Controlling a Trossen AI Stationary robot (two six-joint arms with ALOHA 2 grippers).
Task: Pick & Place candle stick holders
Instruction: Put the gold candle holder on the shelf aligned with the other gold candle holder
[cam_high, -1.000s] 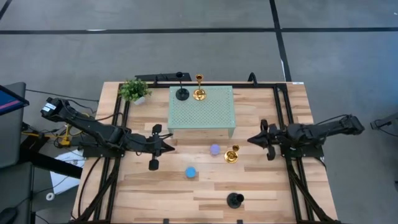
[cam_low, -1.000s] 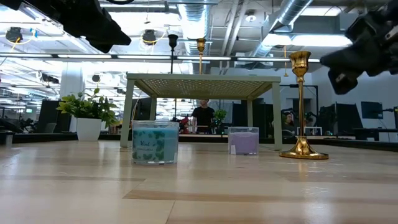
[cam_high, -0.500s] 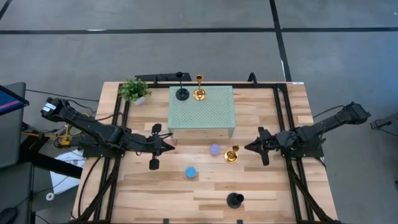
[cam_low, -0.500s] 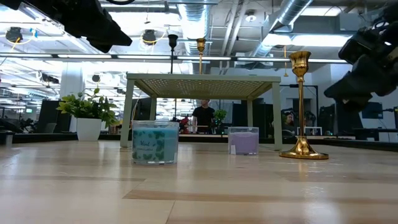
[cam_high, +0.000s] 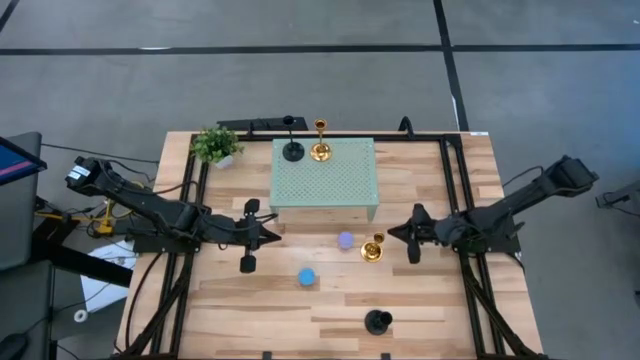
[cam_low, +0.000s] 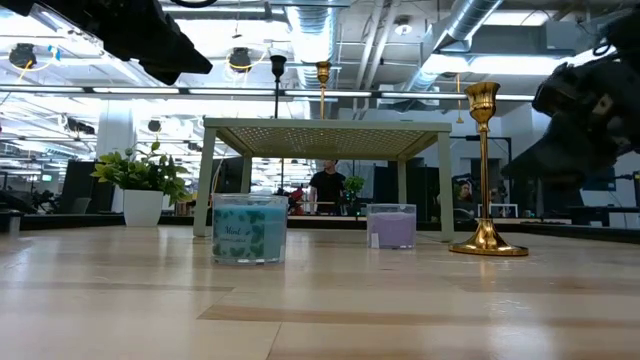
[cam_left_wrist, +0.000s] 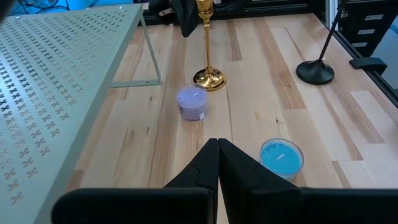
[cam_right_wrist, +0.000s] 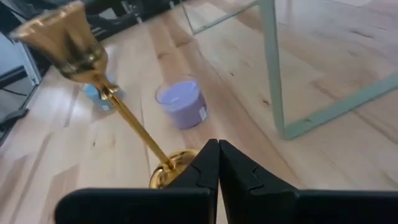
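Observation:
A gold candle stick holder (cam_high: 372, 247) stands upright on its round base on the table, with a lilac holder (cam_high: 345, 240) to its left and a blue holder (cam_high: 307, 277) nearer the front. A black holder (cam_high: 377, 321) stands by the near edge. A second black holder (cam_high: 292, 150) and a second gold holder (cam_high: 320, 150) stand on the mint stand (cam_high: 324, 185). My right gripper (cam_high: 391, 236) is shut, just right of the gold holder, whose stem (cam_right_wrist: 124, 112) rises close before its fingertips (cam_right_wrist: 217, 144). My left gripper (cam_high: 277, 237) is shut and waits at left (cam_left_wrist: 217, 142).
A small potted plant (cam_high: 216, 146) stands at the far left corner. The mint stand's legs (cam_right_wrist: 273, 68) rise close beyond the lilac holder. Bare wood lies along the near part of the table (cam_high: 450, 310). People show in the room behind the table (cam_low: 326, 188).
My right gripper has moved toward the table's left edge and down, closing in on the gold holder on the table. The holders have stayed where they were.

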